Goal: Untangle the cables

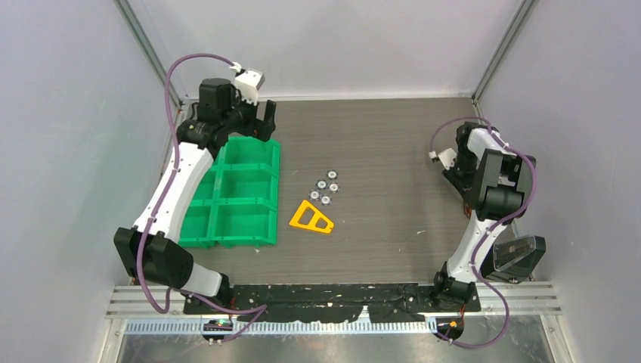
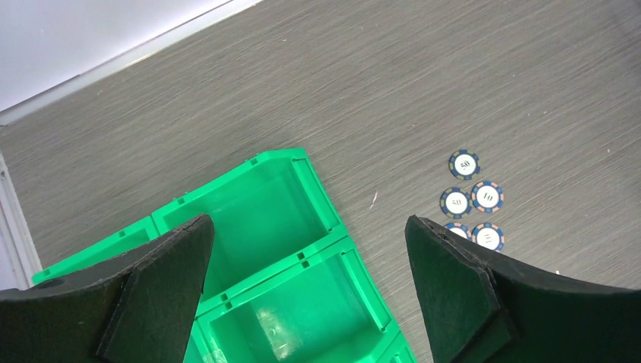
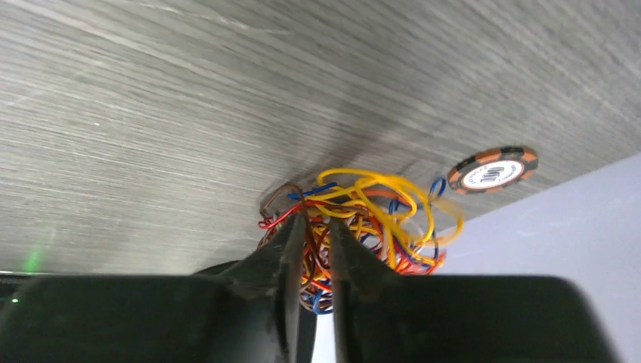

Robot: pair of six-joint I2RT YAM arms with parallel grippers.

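The cables [image 3: 378,215] are a tangled bunch of yellow, orange, red, blue and brown wires, seen in the right wrist view close to the table near the right wall. My right gripper [image 3: 313,219] is shut on the bunch, with strands pinched between its fingers. In the top view the right gripper [image 1: 458,183] points down at the table's right side and hides the cables. My left gripper [image 1: 261,121] is open and empty above the far end of the green bins; its wide-apart fingers [image 2: 170,280] show in the left wrist view.
A green tray of bins [image 1: 277,189] lies at the left, also in the left wrist view [image 2: 319,185], with something clear in one compartment [image 2: 276,333]. Several poker chips [image 1: 325,189] and an orange triangular piece [image 1: 311,218] lie mid-table. One chip [image 3: 492,169] lies beside the cables. A clear container [image 1: 518,253] stands at the right.
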